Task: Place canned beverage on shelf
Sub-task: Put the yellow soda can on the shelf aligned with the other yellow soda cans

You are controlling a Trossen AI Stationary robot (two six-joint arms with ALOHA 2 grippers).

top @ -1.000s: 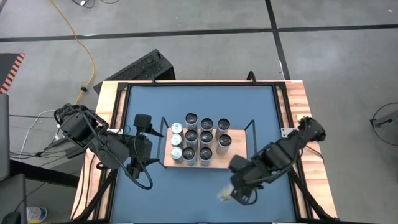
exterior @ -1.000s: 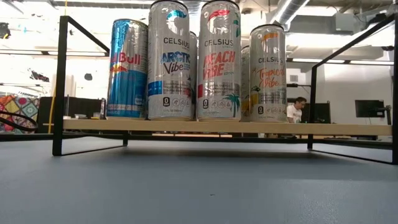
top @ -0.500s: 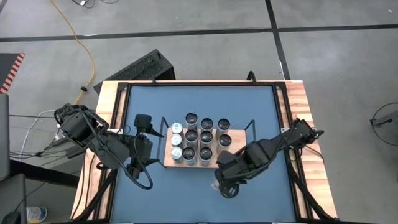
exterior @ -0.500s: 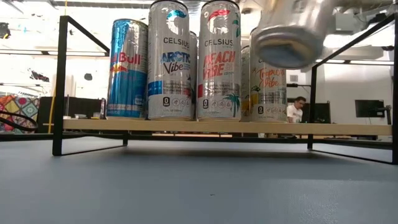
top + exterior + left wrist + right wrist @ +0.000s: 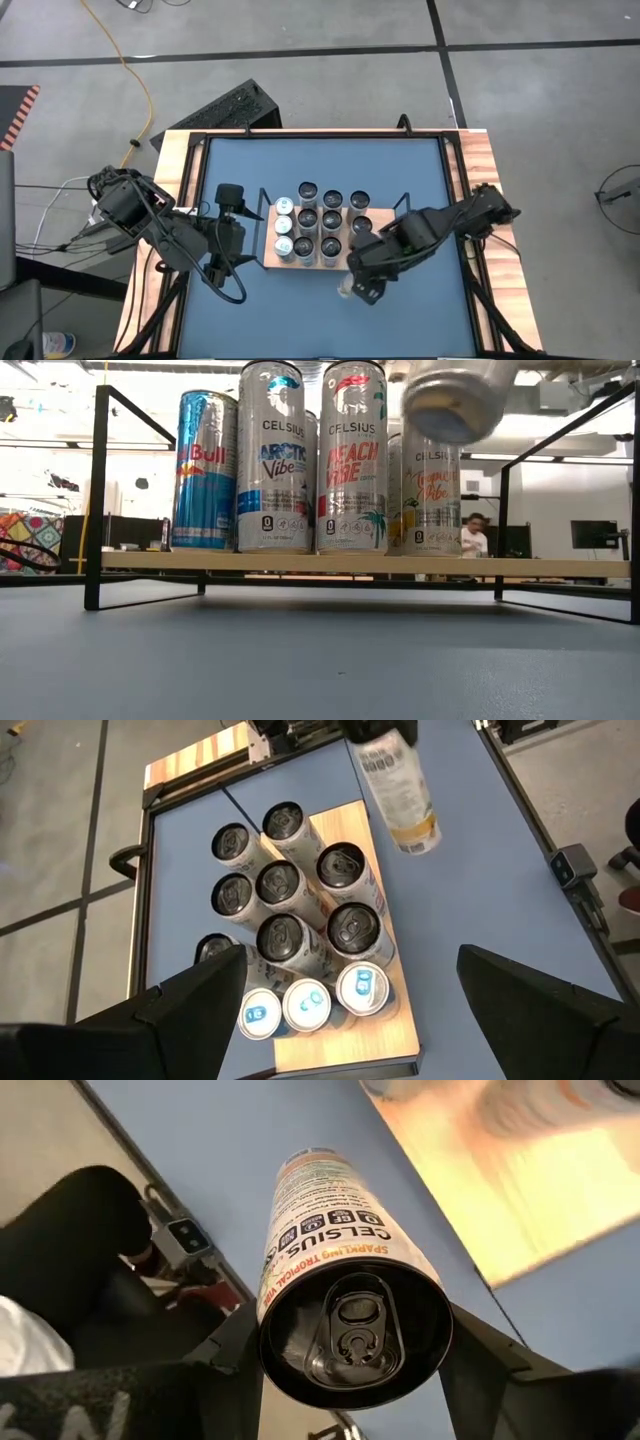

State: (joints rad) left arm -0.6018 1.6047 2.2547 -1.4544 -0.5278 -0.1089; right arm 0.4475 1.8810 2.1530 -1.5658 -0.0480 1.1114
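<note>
The shelf [image 5: 385,238] is a light-wood board in a black wire frame, standing mid-table on the blue tabletop. Several cans [image 5: 320,232] stand upright on it, filling its left part. My right gripper [image 5: 365,285] hovers just off the shelf's near edge, shut on a Celsius can [image 5: 400,790]. The low view shows this can's bottom [image 5: 445,405] high in front of the shelved cans [image 5: 310,460]. My left gripper [image 5: 350,958] waits open above the table, left of the shelf. My right gripper pinches the can's side wall close under its top end [image 5: 282,1280], one finger [image 5: 235,1355] on each side. The fingers come from above, slanting down. The can hangs below them, tilted, with its bottom [image 5: 347,289] toward the table's left and clear of the table.
Raised black end rails [image 5: 100,490] close both short ends of the shelf. Bare board [image 5: 385,860] shows on the shelf's right part. Blue tabletop [image 5: 300,310] lies bare on the near side. Pale wooden planks [image 5: 485,170] border the table. A person [image 5: 475,535] sits in the room beyond.
My right gripper has carried the can toward the table's left and far edges, closer to the shelf's near edge. The can stays tilted and clear of the table.
</note>
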